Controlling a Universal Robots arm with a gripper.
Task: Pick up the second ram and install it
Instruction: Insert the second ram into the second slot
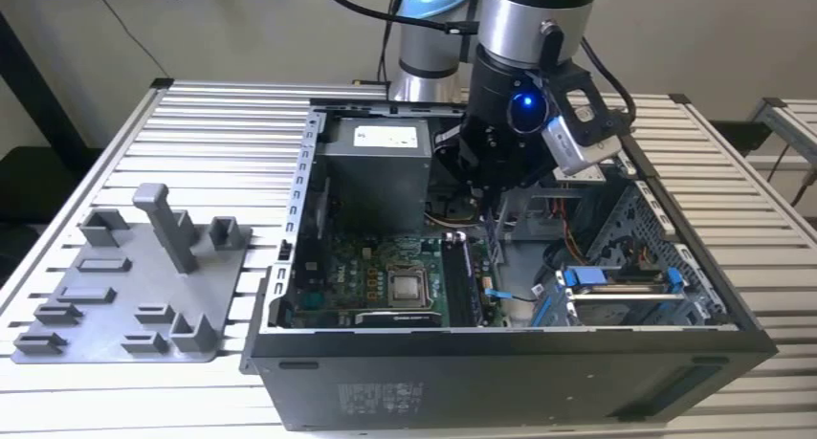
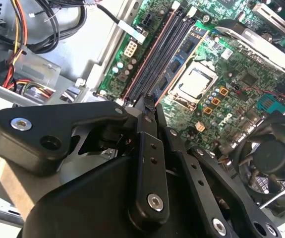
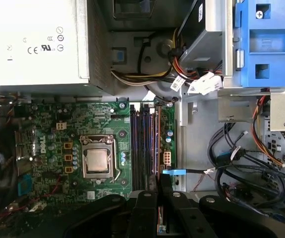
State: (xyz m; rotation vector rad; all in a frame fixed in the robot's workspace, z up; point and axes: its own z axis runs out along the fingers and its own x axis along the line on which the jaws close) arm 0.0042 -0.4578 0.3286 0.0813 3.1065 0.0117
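Black gripper (image 2: 148, 101) fingers, nearest in both wrist views, sit pressed close together on the thin edge of the memory stick (image 3: 158, 148), evidently to steer it upright into the slots. Beyond lies the green board (image 3: 48, 124) with its processor socket (image 3: 97, 162). Farther off, the grey tray (image 1: 121, 296) rests outside the computer case (image 1: 511, 372).

Second ram (image 3: 158, 144), dark narrow stick, edge-on, held in gripper above motherboard slots
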